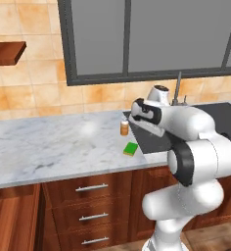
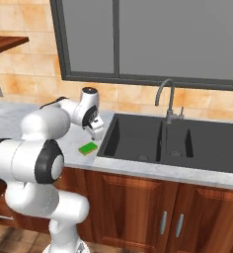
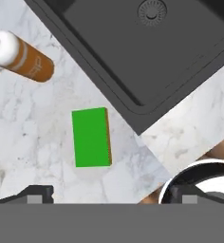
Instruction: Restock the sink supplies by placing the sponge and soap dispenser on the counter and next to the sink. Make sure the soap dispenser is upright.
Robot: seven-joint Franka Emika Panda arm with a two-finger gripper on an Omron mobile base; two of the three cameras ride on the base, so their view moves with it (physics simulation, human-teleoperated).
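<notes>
On the left of the hand view the soap dispenser (image 3: pixel 23 57) stands on the marble bench (image 3: pixel 28 137), at about ten o'clock from the sponge (image 3: pixel 91 137). In the left base view it reads as upright, just off the sink's (image 3: pixel 147 57) left rim. The sponge lies flat at centre, green face up, a yellowish edge along its right side, close beside the basin's near corner at about two o'clock but not touching it. Lower down, the gripper (image 3: pixel 111 192) has its jaws spread wide, with nothing between them; the two dark tips sit apart at seven and five o'clock of the sponge.

Both supplies appear to be placed, so the step in hand looks like the release and withdrawal. Done well, that means lifting straight away from the bench with the jaws left wide, so neither finger drags the sponge toward the basin edge. The arm should then swing clear on the side away from the soap dispenser, since a brush from the wrist could tip it.
</notes>
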